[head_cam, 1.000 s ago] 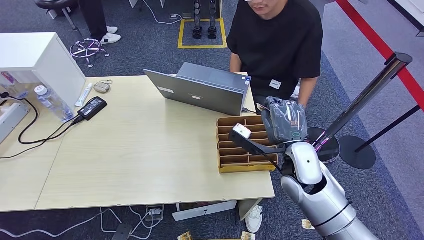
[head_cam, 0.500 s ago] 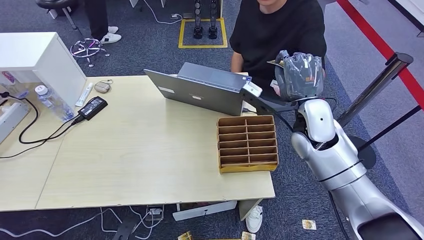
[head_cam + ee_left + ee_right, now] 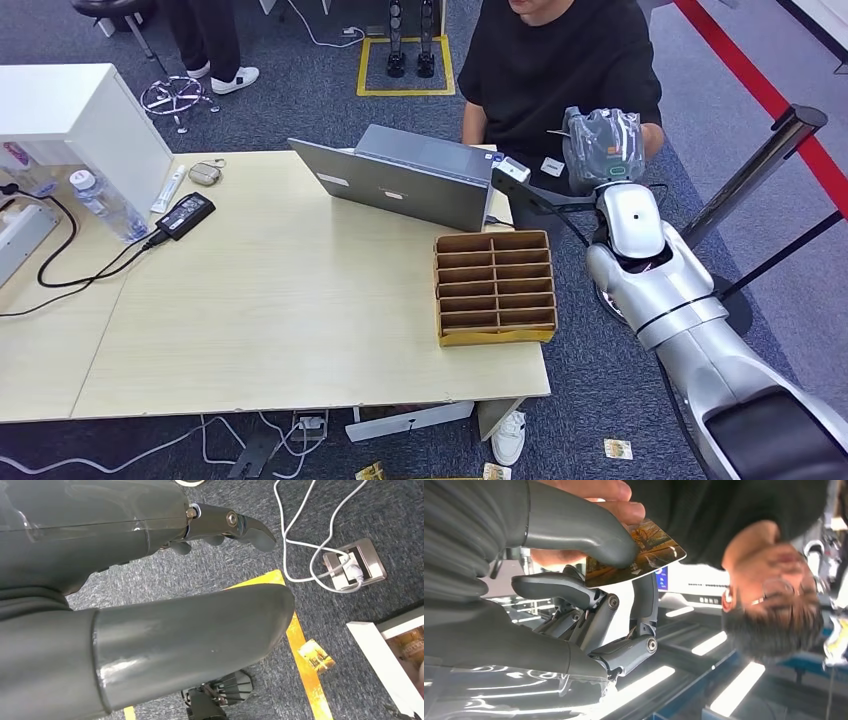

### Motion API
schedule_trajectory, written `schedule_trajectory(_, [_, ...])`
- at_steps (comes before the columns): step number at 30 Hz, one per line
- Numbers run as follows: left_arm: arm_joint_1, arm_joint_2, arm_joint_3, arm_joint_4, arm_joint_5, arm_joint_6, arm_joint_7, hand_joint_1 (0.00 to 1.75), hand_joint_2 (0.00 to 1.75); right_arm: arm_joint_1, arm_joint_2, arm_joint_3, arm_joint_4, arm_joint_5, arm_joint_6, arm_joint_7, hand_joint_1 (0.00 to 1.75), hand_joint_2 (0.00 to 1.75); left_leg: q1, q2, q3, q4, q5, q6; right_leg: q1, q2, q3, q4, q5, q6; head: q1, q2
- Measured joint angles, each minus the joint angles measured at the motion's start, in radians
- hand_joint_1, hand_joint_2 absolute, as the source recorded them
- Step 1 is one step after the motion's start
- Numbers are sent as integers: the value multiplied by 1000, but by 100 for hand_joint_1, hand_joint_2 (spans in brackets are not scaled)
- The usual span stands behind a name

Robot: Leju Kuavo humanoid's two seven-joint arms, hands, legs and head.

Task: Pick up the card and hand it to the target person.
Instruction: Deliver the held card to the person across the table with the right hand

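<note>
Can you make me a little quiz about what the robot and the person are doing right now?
1. True or false: the right hand holds the card while the person's fingers touch it.
2. What stands on the table beside the laptop? A) a cardboard organizer B) a red bucket C) a teapot
3. Fill in: the person's shirt is ____.

Key:
1. True. The thumb presses the card and the person's fingers are on it.
2. A, the cardboard organizer.
3. Black.
</note>
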Motion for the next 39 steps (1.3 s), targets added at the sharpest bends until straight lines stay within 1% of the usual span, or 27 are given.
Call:
schedule_trajectory(6, [-3, -2, -7, 0, 0, -1, 1, 0, 0, -4, 7, 16, 68, 2, 0, -1, 152, 175, 0, 0, 0, 0, 0, 0, 0, 0, 0, 0, 0, 0, 0, 0])
schedule_trajectory(17, [-3, -3, -16, 0, 0, -2, 2, 0, 0, -14, 16, 38, 119, 2, 0, -1, 153, 175, 0, 0, 0, 0, 0, 0, 0, 0, 0, 0, 0, 0, 0, 0])
schedule_trajectory(19, [-3, -3, -17, 0, 0, -3, 2, 0, 0, -17, 19, 42, 131, 2, 0, 0, 152, 175, 0, 0, 0, 0, 0, 0, 0, 0, 0, 0, 0, 0, 0, 0])
schedule_trajectory(20, [-3, -3, -17, 0, -1, -3, 2, 0, 0, -18, 20, 43, 137, 2, 0, 0, 148, 175, 0, 0, 0, 0, 0, 0, 0, 0, 0, 0, 0, 0, 0, 0])
schedule_trajectory(21, [-3, -3, -17, 0, -2, -4, 2, 0, 0, -18, 20, 45, 142, 1, 0, 1, 126, 175, 0, 0, 0, 0, 0, 0, 0, 0, 0, 0, 0, 0, 0, 0])
schedule_trajectory(23, [-3, -3, -18, 0, -4, -5, 3, 0, 0, -18, 20, 47, 155, 0, -1, 2, 50, 175, 0, 0, 0, 0, 0, 0, 0, 0, 0, 0, 0, 0, 0, 0])
schedule_trajectory(24, [-3, -3, -19, 0, -6, -6, 3, 0, 0, -18, 20, 48, 161, -1, -1, 2, 15, 175, 0, 0, 0, 0, 0, 0, 0, 0, 0, 0, 0, 0, 0, 0])
schedule_trajectory(25, [-3, -3, -20, 0, -7, -6, 4, 0, 0, -18, 20, 49, 166, -1, 0, 3, 0, 175, 0, 0, 0, 0, 0, 0, 0, 0, -1, 0, 0, 0, 0, 0])
schedule_trajectory(32, [-4, -3, -25, 0, -12, -7, 5, 0, 0, -18, 20, 57, 195, -10, 27, 13, 0, 175, 0, 1, 0, 0, 0, 0, 0, 0, -1, 0, 0, 0, 0, 0])
schedule_trajectory(36, [-4, -3, -25, 0, -12, -7, 6, 0, 0, -17, 20, 63, 204, -14, 26, 21, 0, 0, 0, 1, 0, 0, 0, 0, 0, 0, -1, 0, 0, 0, 0, 0])
schedule_trajectory(39, [-4, -3, -26, 0, -13, -7, 6, 0, 0, -17, 20, 63, 207, -19, 23, 26, 0, 0, 0, 1, 0, 0, 0, 0, 0, 0, -1, 0, 0, 0, 0, 0])
